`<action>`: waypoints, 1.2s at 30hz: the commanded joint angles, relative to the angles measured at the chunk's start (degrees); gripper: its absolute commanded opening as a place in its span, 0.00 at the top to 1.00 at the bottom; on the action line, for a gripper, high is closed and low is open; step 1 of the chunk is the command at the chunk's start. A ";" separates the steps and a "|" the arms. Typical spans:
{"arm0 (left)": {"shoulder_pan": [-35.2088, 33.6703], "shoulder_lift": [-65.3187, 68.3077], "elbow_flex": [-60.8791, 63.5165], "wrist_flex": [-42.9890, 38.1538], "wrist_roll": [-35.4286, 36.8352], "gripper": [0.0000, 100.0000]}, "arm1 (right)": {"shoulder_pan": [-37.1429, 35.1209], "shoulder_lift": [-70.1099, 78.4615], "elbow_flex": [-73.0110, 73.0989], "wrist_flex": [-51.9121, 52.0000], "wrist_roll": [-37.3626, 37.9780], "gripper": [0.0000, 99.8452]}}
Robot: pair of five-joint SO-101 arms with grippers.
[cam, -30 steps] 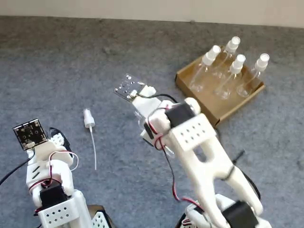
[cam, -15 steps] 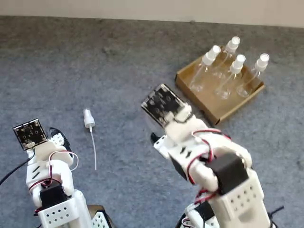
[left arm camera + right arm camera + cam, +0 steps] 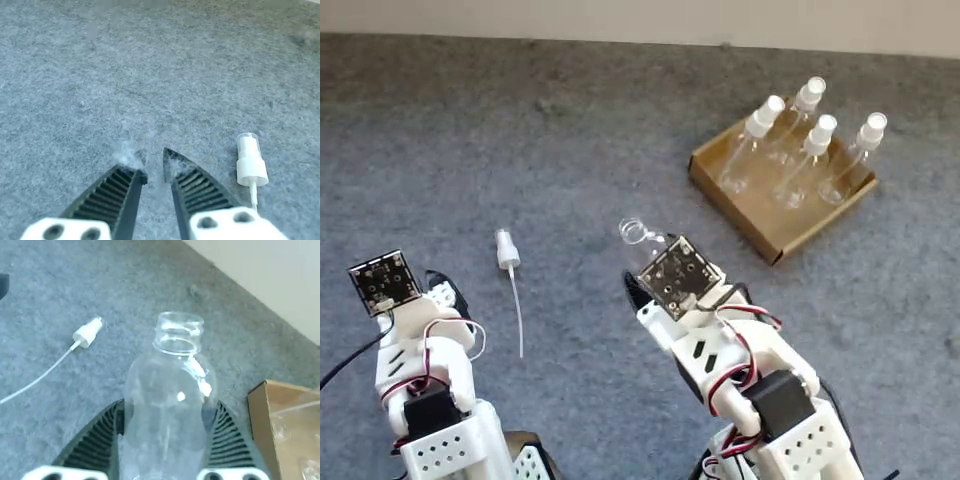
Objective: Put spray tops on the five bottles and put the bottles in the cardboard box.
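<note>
High view: spray top (image 3: 506, 252) lies flat, clear of the bottle (image 3: 635, 233), its long axis running alongside the left gripper (image 3: 152, 162), which is nearer, shut and empty. Right gripper (image 3: 170, 412) clamps the uncapped bottle.

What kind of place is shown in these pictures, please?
Probably a small robot test bench: grey carpet-like surface, pale wall behind, right pincer holding an uncapped bottle near a cardboard box of capped bottles.
</note>
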 commanded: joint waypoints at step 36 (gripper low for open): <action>7.16 18.68 -37.05 31.74 -37.36 0.99 | 2.24 -26.51 29.05 -19.30 -7.30 0.93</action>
